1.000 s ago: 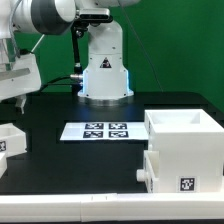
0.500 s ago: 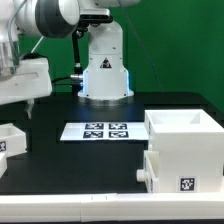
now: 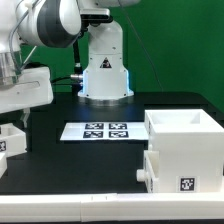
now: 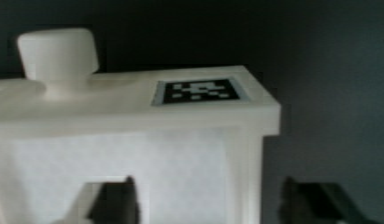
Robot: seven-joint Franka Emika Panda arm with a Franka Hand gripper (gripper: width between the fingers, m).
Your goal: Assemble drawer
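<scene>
A small low white drawer (image 3: 9, 139) with a tag on its front lies at the exterior view's far left, partly cut off by the frame edge. My gripper (image 3: 21, 121) hangs just above it, open and holding nothing. In the wrist view the drawer (image 4: 136, 140) fills the lower left of the frame, with a round knob (image 4: 61, 55) and a tag (image 4: 201, 90). My gripper (image 4: 214, 205) is spread, one dark finger (image 4: 114, 202) in front of the white body and the other (image 4: 315, 202) just off its edge. A second drawer (image 3: 180, 172) with a side knob stands at the front right.
The tall white cube casing (image 3: 184, 134) stands open-topped at the right, right beside the second drawer. The marker board (image 3: 97, 131) lies flat mid-table. The robot base (image 3: 104, 70) is at the back, in front of a green backdrop.
My gripper has come down towards the left drawer, its fingers now close over it. Nothing else has moved.
</scene>
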